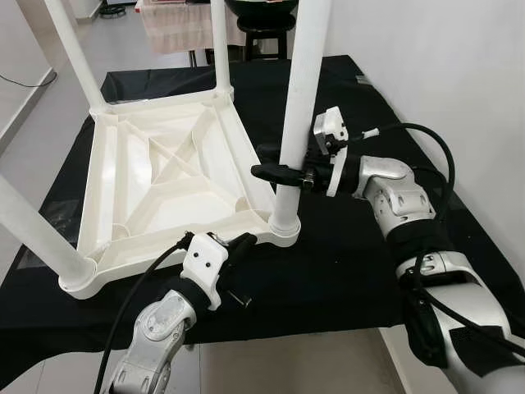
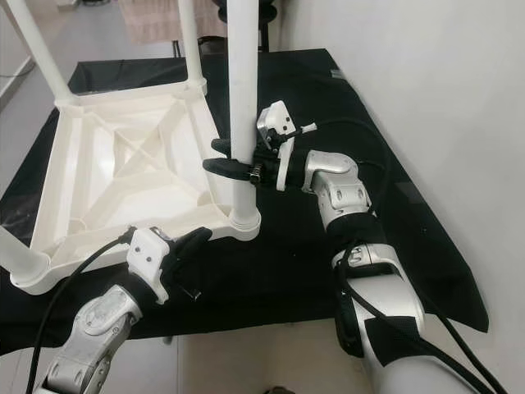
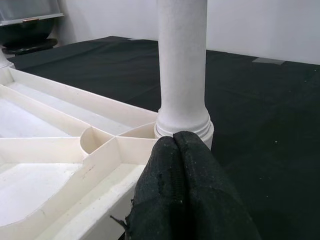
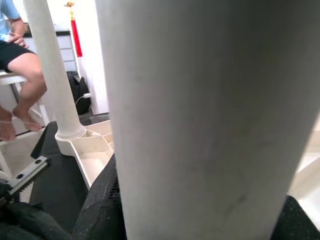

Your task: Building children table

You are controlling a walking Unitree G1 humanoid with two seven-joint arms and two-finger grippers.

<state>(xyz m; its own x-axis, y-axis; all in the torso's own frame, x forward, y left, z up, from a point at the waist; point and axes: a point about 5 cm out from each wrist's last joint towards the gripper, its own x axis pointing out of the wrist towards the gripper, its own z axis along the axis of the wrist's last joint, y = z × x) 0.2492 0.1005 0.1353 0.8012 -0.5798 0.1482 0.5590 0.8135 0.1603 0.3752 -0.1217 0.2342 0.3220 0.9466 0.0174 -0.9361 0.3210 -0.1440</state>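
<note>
- Black-draped worktop [image 1: 344, 271] beside a pale wall, grey floor around it.
- Upside-down white plastic tabletop [image 1: 176, 176] lying flat on the cloth, ribbed underside facing up, four white legs rising from its corners.
- Near-corner leg [image 1: 299, 98] standing almost upright in its socket, long axis vertical, foot end pointing up out of frame.
- Right gripper [image 1: 283, 174] reaching in from the right, jaws clamped around that leg above the socket, probably to steady it or press it home.
- Left gripper [image 1: 239, 244] low at the near rim of the tabletop, jaws pressed together and holding nothing, tips touching or nearly touching the rim just beside the socket, likely bracing the top against sliding.
- Seated person's bare legs [image 4: 20, 80] in the background of the right wrist view.
</note>
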